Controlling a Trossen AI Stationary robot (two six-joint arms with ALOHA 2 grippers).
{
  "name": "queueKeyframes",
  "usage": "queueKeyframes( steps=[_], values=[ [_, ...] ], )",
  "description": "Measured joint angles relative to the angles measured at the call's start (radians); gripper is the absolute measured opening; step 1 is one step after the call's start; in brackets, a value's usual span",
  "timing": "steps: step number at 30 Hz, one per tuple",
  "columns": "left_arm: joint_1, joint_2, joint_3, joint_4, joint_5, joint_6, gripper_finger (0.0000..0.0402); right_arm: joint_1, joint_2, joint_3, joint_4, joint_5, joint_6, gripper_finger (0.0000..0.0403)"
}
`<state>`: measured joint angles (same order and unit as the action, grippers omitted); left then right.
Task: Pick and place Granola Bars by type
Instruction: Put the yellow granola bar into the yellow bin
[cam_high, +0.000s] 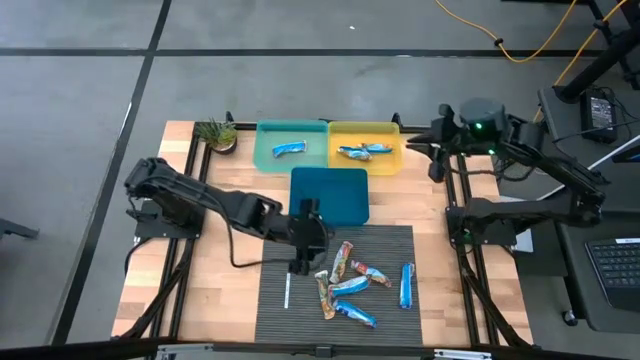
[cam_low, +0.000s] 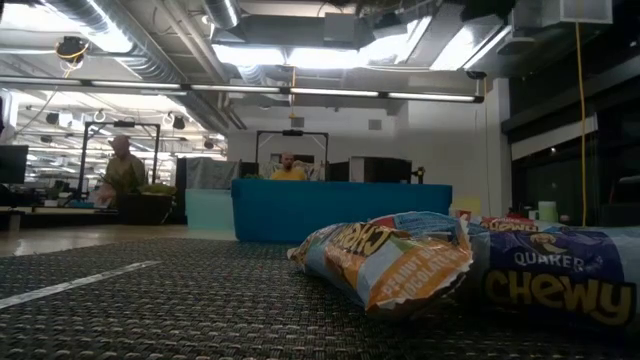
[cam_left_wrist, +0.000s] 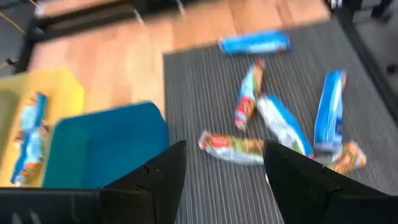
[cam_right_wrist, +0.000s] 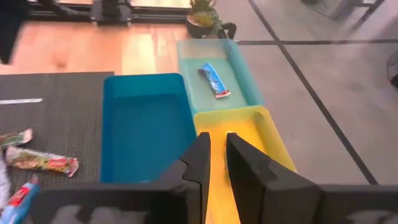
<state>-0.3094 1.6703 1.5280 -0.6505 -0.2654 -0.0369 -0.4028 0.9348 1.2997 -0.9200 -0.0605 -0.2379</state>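
From above: dark blue tray (cam_high: 329, 194) sits mid-table, touching the grey mat (cam_high: 334, 283) on its near side. Behind it, side by side, a pale green tray (cam_high: 290, 146) w/ one blue granola bar (cam_high: 289, 149) and a yellow tray (cam_high: 366, 147) w/ a couple more bars (cam_high: 363, 151). Left gripper (cam_high: 303, 262) hangs over the mat just in front of the blue tray's left corner. Right gripper (cam_high: 412, 146) is at the yellow tray's right edge. A loose heap of bars (cam_high: 347, 284) lies on the mat in front of the blue tray, one blue bar (cam_high: 407, 284) apart to the right; thin white stick (cam_high: 287, 292) to the heap's left. Small plant (cam_high: 217, 134) left of the green tray.

Table-level view: only a bit of the right gripper here, at the top edge. Only this one shows the wrappers up close, a tan-and-blue bar (cam_low: 392, 259) against a blue "Chewy" one (cam_low: 560, 275), blue tray behind, plus the room: ceiling lights, ducts, two people at desks far back.

Left wrist cam: fingers (cam_left_wrist: 163, 180) about half open, nothing between them, bars on the mat beyond.

Right wrist cam: fingers (cam_right_wrist: 199, 163) nearly together over the yellow tray, a narrow gap left, gripping nothing. Wood tabletop (cam_right_wrist: 81, 50) past the blue tray; grey floor outside.
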Motion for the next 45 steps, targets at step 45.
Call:
queueKeyframes(
  steps=[45],
  values=[
    [-0.004,0.398,0.002,0.043,0.295,0.267,0.0281,0.167,-0.090,-0.093,0.057,-0.010,0.027,0.0056]
  ],
)
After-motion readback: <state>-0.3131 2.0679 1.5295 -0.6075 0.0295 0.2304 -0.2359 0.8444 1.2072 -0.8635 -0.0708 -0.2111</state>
